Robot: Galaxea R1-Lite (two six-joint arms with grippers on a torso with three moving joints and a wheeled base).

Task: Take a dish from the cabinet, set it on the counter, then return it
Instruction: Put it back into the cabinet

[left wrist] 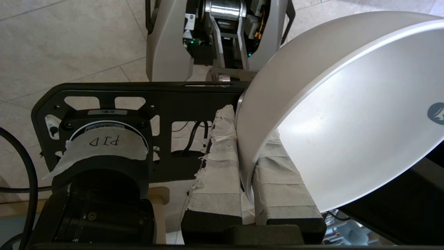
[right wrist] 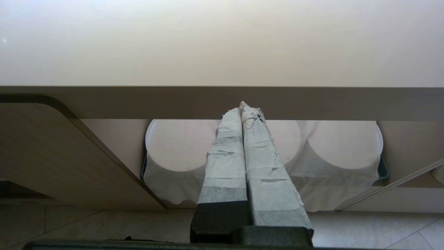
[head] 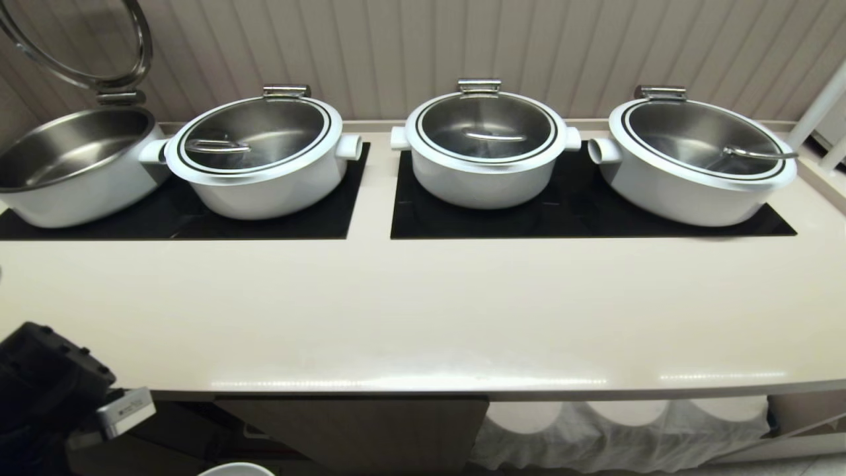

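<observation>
Only tape label (left wrist: 104, 143) reads "PID".

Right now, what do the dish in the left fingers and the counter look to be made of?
Dish: apparently glazed ceramic or melamine; smooth white wall with soft sheen, thin rim pinched between the taped left fingers. Counter: probably solid-surface or laminate; seamless cream top, light streaks reflected along its front edge.

Pots (head: 486, 149): four white, in a row; three lidded, leftmost open.
Handles (head: 757, 154): on closed lids.
Floor (left wrist: 69, 38): beige tiles.
</observation>
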